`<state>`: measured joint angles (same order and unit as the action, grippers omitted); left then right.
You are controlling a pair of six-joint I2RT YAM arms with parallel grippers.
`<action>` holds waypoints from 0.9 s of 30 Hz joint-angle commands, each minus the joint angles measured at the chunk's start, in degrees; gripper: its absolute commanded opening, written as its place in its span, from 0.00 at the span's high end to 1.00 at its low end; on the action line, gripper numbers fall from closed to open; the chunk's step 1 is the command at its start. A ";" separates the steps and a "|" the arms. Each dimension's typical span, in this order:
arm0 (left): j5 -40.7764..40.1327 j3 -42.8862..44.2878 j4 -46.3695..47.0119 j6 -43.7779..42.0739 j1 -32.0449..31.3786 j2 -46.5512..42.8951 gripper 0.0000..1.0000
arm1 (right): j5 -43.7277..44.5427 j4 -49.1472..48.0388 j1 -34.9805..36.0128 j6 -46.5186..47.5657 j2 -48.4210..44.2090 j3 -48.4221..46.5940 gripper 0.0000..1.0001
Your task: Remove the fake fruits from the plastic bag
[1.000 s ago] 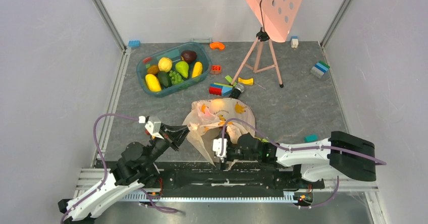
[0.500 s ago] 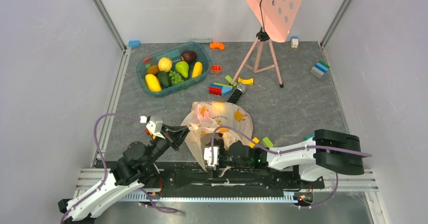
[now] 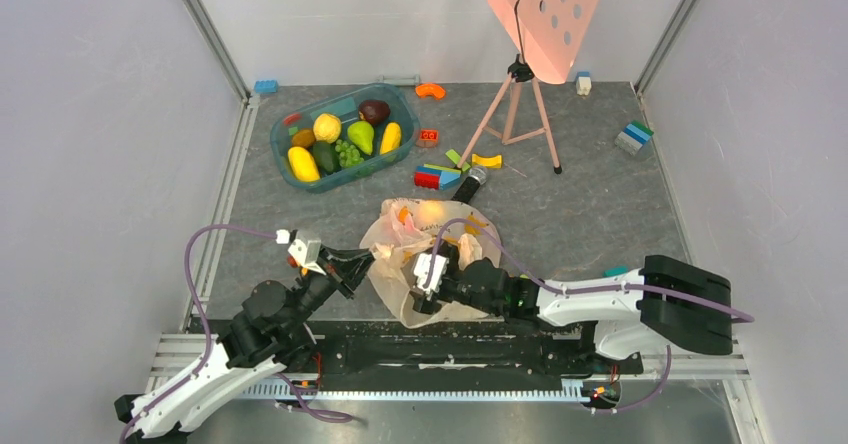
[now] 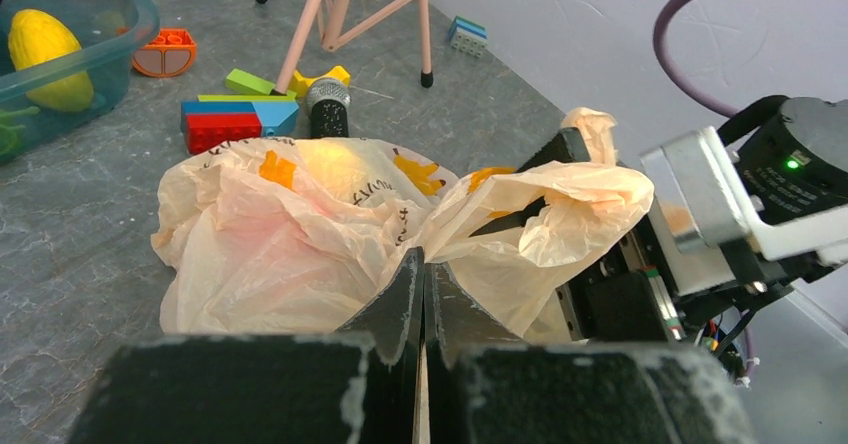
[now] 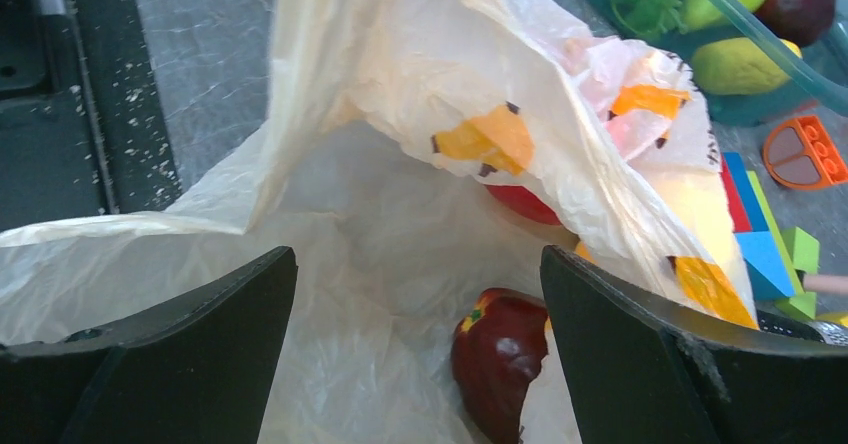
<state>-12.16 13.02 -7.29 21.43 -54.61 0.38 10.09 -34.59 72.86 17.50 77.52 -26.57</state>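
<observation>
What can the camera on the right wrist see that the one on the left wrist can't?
Only the right wrist view looks inside the plastic bag: a dark maroon fruit and a red fruit lie in there, just ahead of the right hand, which is open. Only the left wrist view shows the left hand shut on the bag's edge, plus the pink tripod legs. Both show the bag, the teal tub and the orange block.

Fruit inside bag; tub behind.
</observation>
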 commanded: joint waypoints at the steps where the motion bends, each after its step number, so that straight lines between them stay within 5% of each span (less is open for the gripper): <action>1: -1.39 3.43 0.87 2.18 0.21 -3.82 0.98 | 2.00 -1.89 -1.78 -2.26 0.74 -3.61 0.05; 27: 0.49 0.36 4.81 3.20 0.21 -2.42 0.98 | 22.91 15.87 -9.41 -18.94 6.65 -10.41 0.02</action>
<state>-11.90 13.72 -5.80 21.43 -54.61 0.36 27.88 -20.56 65.08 3.07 83.26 -34.30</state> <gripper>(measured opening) 0.024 0.979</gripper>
